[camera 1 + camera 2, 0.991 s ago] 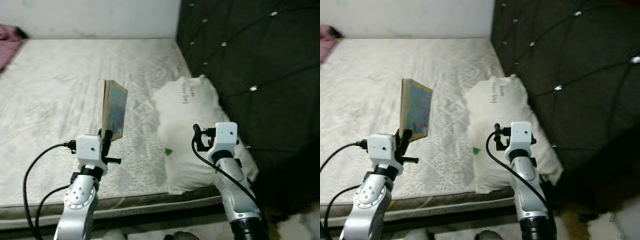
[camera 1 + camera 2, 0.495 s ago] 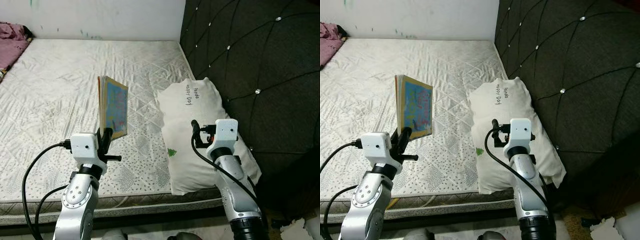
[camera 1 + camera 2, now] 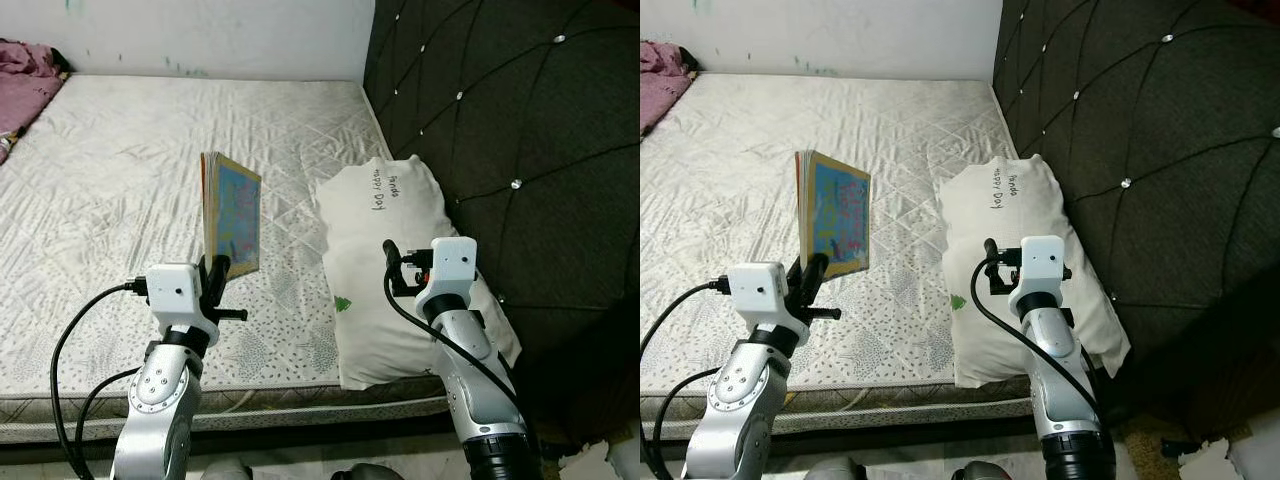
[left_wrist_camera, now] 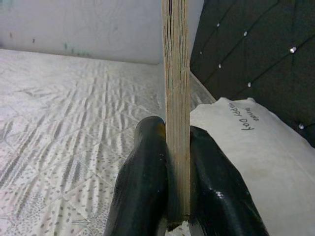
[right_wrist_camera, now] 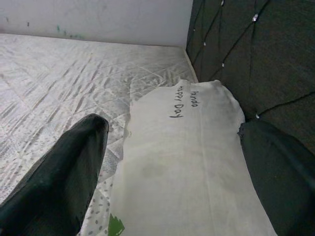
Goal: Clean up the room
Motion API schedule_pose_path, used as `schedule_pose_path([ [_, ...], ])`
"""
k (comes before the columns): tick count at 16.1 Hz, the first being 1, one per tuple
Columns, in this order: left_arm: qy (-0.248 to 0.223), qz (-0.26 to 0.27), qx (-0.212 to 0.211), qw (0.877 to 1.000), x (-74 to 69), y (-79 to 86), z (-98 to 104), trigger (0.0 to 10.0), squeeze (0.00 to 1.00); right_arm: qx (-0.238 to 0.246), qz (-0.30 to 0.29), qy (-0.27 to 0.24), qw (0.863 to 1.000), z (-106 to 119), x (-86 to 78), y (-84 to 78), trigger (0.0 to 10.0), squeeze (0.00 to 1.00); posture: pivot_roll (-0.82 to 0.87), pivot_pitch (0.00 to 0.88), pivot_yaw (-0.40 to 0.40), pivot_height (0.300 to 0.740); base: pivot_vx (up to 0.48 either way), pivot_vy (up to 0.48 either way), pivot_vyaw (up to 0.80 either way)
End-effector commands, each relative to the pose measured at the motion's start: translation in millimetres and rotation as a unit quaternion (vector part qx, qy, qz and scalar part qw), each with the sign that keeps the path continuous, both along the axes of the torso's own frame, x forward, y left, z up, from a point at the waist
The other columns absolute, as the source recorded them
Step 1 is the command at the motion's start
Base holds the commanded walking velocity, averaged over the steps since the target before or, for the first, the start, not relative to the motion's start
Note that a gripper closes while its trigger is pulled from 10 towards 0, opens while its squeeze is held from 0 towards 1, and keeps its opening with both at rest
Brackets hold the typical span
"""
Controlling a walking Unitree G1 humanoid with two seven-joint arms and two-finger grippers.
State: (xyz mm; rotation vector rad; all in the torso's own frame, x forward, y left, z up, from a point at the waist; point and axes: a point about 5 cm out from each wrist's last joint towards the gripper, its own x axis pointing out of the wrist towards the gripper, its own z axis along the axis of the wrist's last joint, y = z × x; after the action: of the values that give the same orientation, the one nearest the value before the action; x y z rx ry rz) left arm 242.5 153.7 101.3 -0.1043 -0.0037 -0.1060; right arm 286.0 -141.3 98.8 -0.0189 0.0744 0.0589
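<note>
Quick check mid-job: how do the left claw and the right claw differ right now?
The left claw is shut on the thin colourful picture book, holding it upright on edge above the white quilted mattress; the right claw is open and holds nothing. The left claw is out over the mattress, the right one over the white pillow with handwriting. Both are raised and point forward.

A wide bed with a bare, off-white quilted mattress [image 3: 130, 180] is stretching back to a pale wall, its side running along a dark tufted headboard [image 3: 500, 130]. A white pillow with handwritten black lettering and a small green mark [image 3: 400, 260] is lying on the mattress against that headboard. A crumpled purple cloth [image 3: 25, 75] is sitting at the mattress's far left corner.
</note>
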Motion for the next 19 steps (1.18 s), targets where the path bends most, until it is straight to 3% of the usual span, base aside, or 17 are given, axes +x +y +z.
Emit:
schedule_pose_path([
  [1,-0.025,0.000,-0.001,1.000,3.3,-0.8,11.3,10.0,0.00,0.001,0.004,-0.007,1.000,5.2,2.0,0.1,10.0,0.00,0.05,0.002,-0.054,0.701,0.000,0.000,0.00],
  [6,-0.028,-0.004,0.013,1.000,5.0,-2.9,12.3,10.0,0.00,0.001,0.004,-0.010,1.000,5.8,2.2,0.8,10.0,0.00,0.05,0.000,-0.050,0.637,0.000,0.000,0.00],
  [19,-0.019,0.018,0.017,1.000,8.3,-1.4,10.3,10.0,0.00,-0.005,0.012,0.000,1.000,3.5,3.9,0.9,10.0,0.00,0.05,0.012,-0.062,0.637,0.000,0.000,0.00],
])
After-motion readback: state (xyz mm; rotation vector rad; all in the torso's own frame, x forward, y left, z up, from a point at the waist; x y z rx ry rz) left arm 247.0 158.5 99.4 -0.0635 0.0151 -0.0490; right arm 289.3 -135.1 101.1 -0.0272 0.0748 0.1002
